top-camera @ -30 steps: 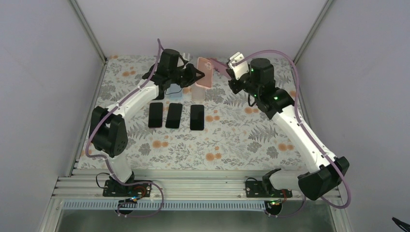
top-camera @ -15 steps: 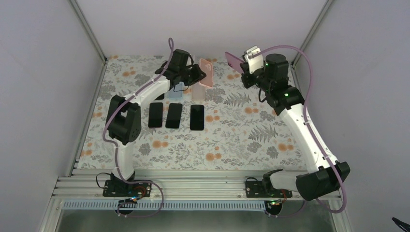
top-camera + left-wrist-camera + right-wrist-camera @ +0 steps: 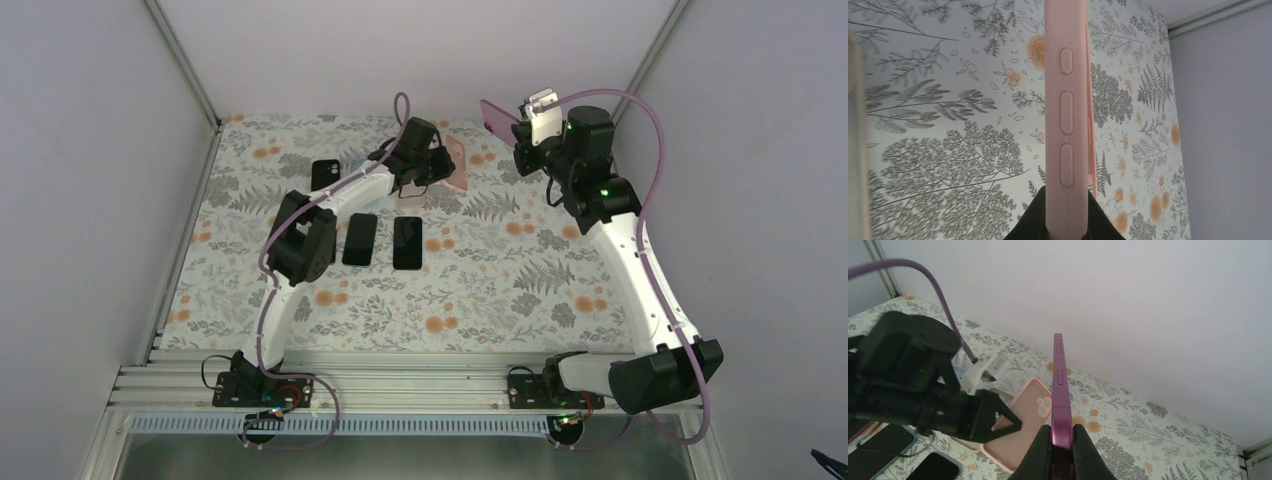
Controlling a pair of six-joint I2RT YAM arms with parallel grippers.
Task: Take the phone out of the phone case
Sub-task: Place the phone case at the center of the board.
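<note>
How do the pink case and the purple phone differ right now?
The pink case is pale and thick-edged; the purple phone is darker and slimmer. The case is tilted, low over the table, in the left hand; the phone stands on edge, raised, in the right hand. Both are gripped, apart.

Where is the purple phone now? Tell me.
In the top view the purple phone is at the back right, clamped on edge in the right gripper, raised, just right of the pink case.
</note>
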